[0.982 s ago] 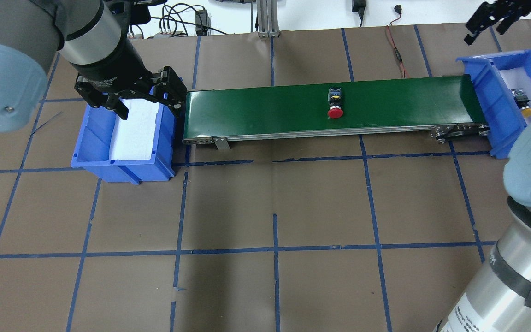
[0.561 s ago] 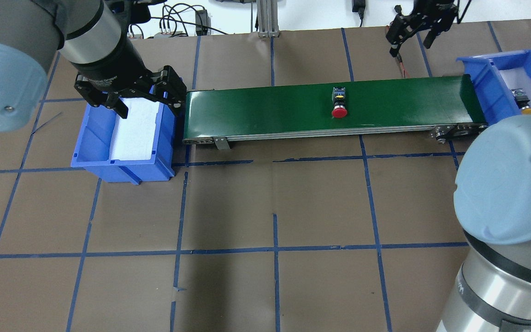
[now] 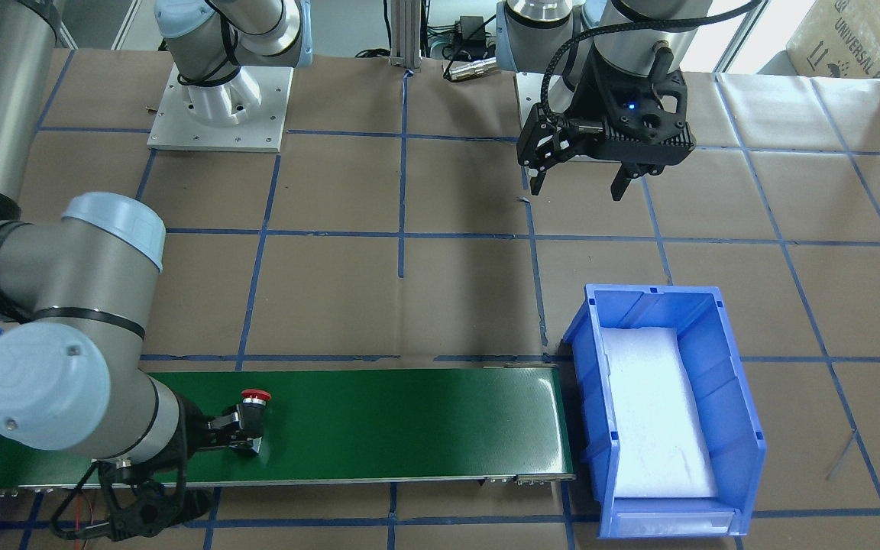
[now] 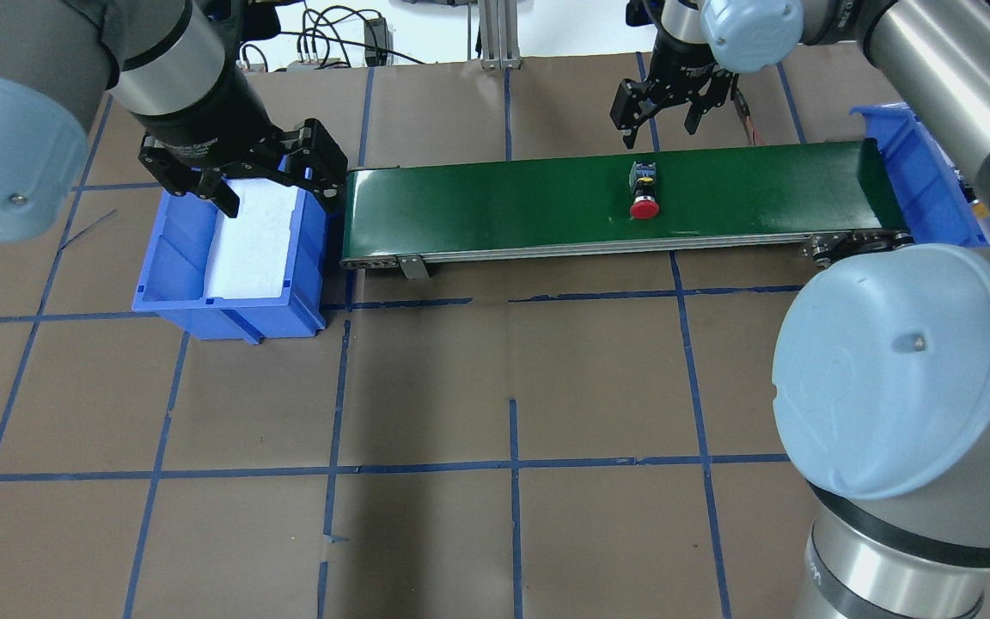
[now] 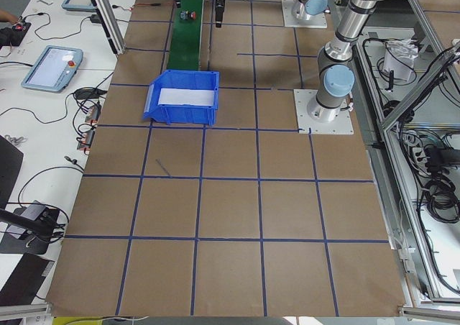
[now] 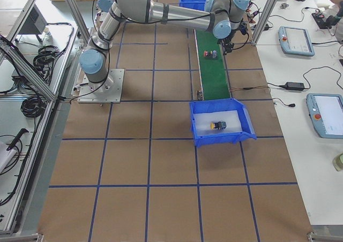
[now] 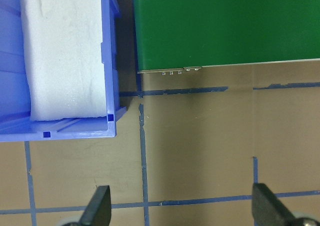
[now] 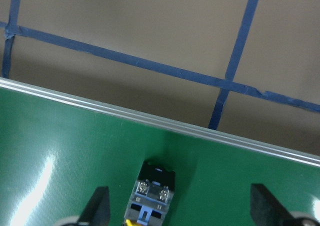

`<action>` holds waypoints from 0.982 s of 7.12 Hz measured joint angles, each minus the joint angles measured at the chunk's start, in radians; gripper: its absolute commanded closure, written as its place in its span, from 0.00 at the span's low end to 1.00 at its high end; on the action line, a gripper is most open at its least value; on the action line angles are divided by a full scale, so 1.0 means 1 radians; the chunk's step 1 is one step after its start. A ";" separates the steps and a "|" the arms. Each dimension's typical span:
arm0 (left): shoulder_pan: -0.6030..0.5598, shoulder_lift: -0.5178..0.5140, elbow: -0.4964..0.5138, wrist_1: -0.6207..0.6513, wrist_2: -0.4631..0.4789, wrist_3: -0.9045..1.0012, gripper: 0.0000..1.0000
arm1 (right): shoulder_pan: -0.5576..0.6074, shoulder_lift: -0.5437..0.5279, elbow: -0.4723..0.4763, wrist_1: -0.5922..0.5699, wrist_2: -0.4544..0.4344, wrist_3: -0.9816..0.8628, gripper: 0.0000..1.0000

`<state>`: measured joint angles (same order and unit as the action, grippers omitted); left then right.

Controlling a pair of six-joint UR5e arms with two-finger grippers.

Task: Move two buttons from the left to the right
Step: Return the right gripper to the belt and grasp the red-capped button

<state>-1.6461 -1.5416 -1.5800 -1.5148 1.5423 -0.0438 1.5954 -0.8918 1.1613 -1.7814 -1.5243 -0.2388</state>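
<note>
We see the green conveyor (image 4: 546, 202) under the right gripper (image 4: 658, 127), jaws spread and empty. The left bin (image 4: 173, 258) sits ahead of the left gripper (image 4: 278, 196), jaws also released. The red button (image 4: 644, 206) lies on the conveyor below the right jaws' gap; the yellow button (image 6: 217, 126) rests in the right bin (image 6: 220, 140), far from both.

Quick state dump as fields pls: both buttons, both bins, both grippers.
red button: lying on green conveyor belt, toward the robot's right half
yellow button: inside right blue bin
left blue bin: white foam pad only, no button
left gripper: open, empty, raised near left blue bin
right gripper: open, empty, above the red button, not gripping it
</note>
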 measured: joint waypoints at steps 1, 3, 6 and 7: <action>0.000 0.007 0.000 -0.001 0.006 -0.002 0.00 | 0.002 0.015 0.017 -0.021 -0.003 0.004 0.02; 0.001 0.016 -0.006 -0.001 0.009 -0.002 0.00 | 0.005 0.023 0.025 -0.012 -0.007 0.011 0.51; 0.000 0.012 -0.011 -0.001 0.009 -0.003 0.00 | -0.005 0.011 0.026 0.093 -0.006 0.104 0.87; 0.000 0.010 -0.010 -0.001 0.007 -0.004 0.00 | -0.009 0.009 0.021 0.100 -0.006 0.129 0.90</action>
<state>-1.6464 -1.5314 -1.5904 -1.5162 1.5492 -0.0475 1.5866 -0.8827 1.1820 -1.6813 -1.5306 -0.1099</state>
